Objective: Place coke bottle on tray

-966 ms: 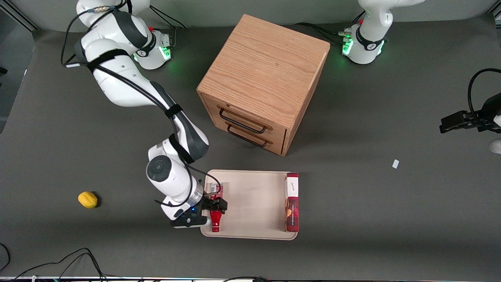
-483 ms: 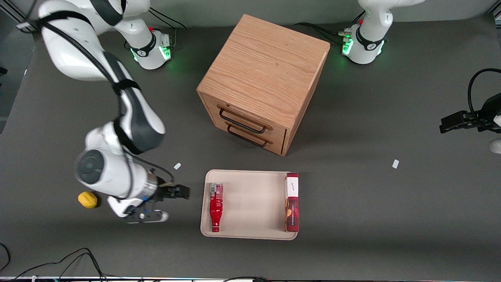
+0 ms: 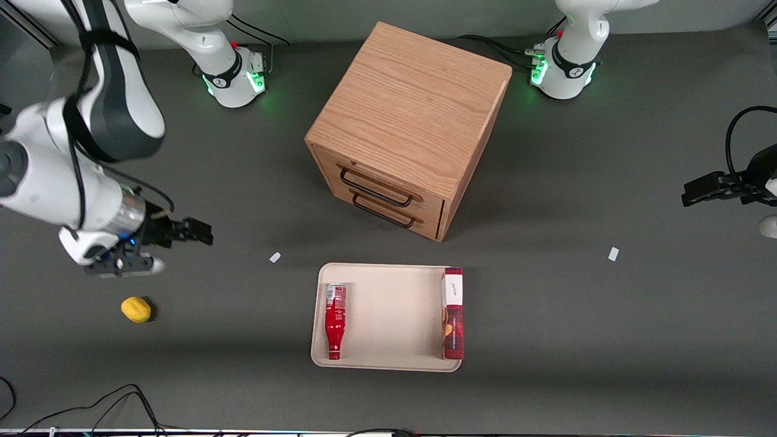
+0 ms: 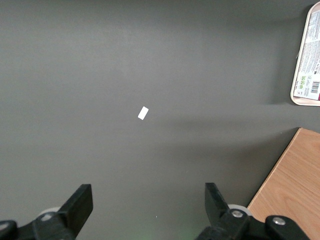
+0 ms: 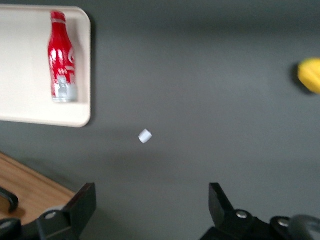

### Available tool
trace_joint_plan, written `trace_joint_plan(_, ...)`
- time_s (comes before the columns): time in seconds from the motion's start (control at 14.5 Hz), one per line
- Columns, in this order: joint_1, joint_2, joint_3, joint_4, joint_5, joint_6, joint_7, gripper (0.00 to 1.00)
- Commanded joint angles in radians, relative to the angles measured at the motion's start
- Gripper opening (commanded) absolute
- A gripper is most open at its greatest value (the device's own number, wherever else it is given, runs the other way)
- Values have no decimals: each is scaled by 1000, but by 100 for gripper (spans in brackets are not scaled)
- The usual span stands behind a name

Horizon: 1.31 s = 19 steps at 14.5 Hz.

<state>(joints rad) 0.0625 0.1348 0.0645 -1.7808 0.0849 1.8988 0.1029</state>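
Bottle (image 3: 334,320): lies on its side on the tray (image 3: 388,315), along the short edge toward the working arm's end, cap pointing toward the front camera, label band at the end farther from it. The right wrist view (image 5: 61,56) shows it flat against the tray's rim, nothing touching it.

Tray: flat on the table (image 3: 546,315), in front of the cabinet (image 3: 408,124); a corner of it shows in the right wrist view (image 5: 80,112).

Box (image 3: 453,313): red, flat, with a white label, lying on the tray along the short edge toward the parked arm's end, well apart from the bottle.

Gripper (image 3: 193,231): above bare table toward the working arm's end, well apart from the tray and bottle, holding nothing. Fingers (image 5: 84,204) spread wide in the right wrist view.

Lemon (image 3: 136,309): on the table, nearer the front camera than the gripper, also seen from the right wrist (image 5: 310,75).

Scraps: one small white piece (image 3: 275,257) on the table between gripper and tray, seen too from the right wrist (image 5: 145,136); another (image 3: 614,254) toward the parked arm's end.

Cabinet: wooden, two drawers with dark handles, both closed.
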Motion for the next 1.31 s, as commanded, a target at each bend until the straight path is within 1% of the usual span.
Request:
trace_joint_plan(0.0, 11, -277, -49, -271, 0, 22, -26, 100)
trace_joint_plan(0.07, 10, -341, -75, -308, -1, 16, -14, 100)
trace_joint_plan(0.14, 11, -380, -101, -307, -2, -15, -11, 100)
trace_joint_plan(0.21, 11, -392, -124, -286, -14, -77, -14, 100)
trace_joint_plan(0.34, 14, -386, -135, -177, -136, -220, -25, 100)
trace_joint_plan(0.41, 20, -380, -135, -142, -157, -254, -25, 100)
trace_joint_plan(0.55, 23, -373, -135, -135, -154, -247, -9, 100)
trace_joint_plan(0.69, 25, -370, -134, -134, -120, -195, 10, 100)
trace_joint_plan(0.9, 52, -353, -127, -128, -117, -193, 29, 100)
trace_joint_plan(1.24, 54, -337, -120, -123, -117, -195, 52, 100)
